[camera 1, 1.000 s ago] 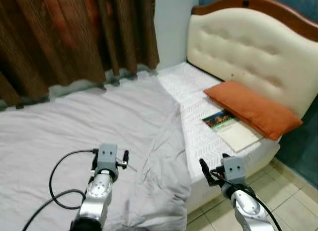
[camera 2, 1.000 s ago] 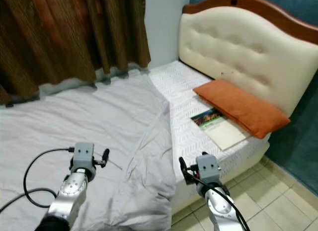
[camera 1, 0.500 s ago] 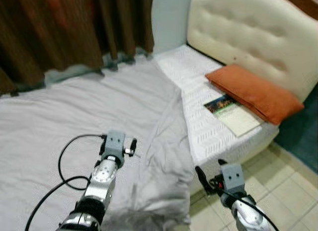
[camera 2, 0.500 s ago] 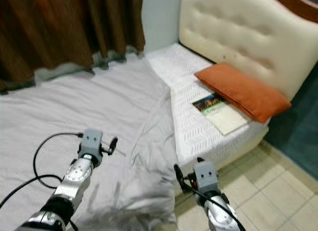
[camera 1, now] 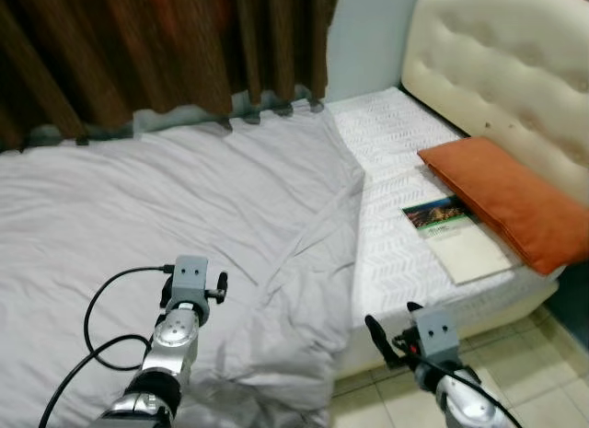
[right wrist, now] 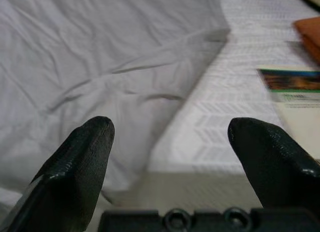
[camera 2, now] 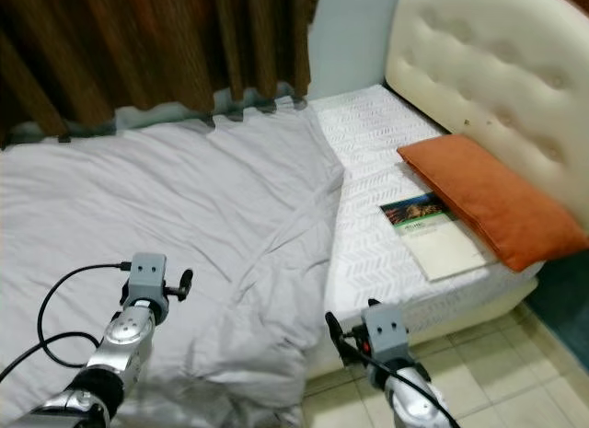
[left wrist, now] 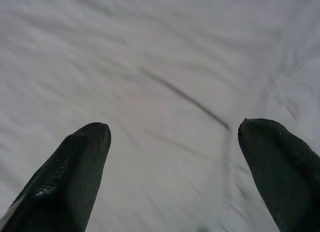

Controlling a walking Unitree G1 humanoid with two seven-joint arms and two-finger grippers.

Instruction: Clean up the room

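Note:
A crumpled grey blanket [camera 1: 184, 198] covers most of the bed and hangs over its near edge. On the bare white mattress [camera 1: 396, 253] lie an orange pillow [camera 1: 511, 198] and a book [camera 1: 451, 227] with a dark picture on its cover, partly tucked under the pillow. My left gripper [camera 1: 195, 288] hovers low over the blanket, open; its wrist view has both fingers [left wrist: 85, 157] wide apart above grey cloth. My right gripper [camera 1: 400, 331] is open beside the mattress's near edge, over the floor, with blanket and book ahead of its fingers [right wrist: 85, 152].
A padded cream headboard [camera 1: 497, 69] stands at the right. Brown curtains [camera 1: 138, 51] hang behind the bed. Beige tile floor [camera 1: 534, 364] runs along the bed's near right side. A black cable [camera 1: 97, 318] loops from my left arm.
The camera has turned, so the whole scene sits further right. My left gripper has drawn back a little over the blanket. Both grippers remain open and hold nothing.

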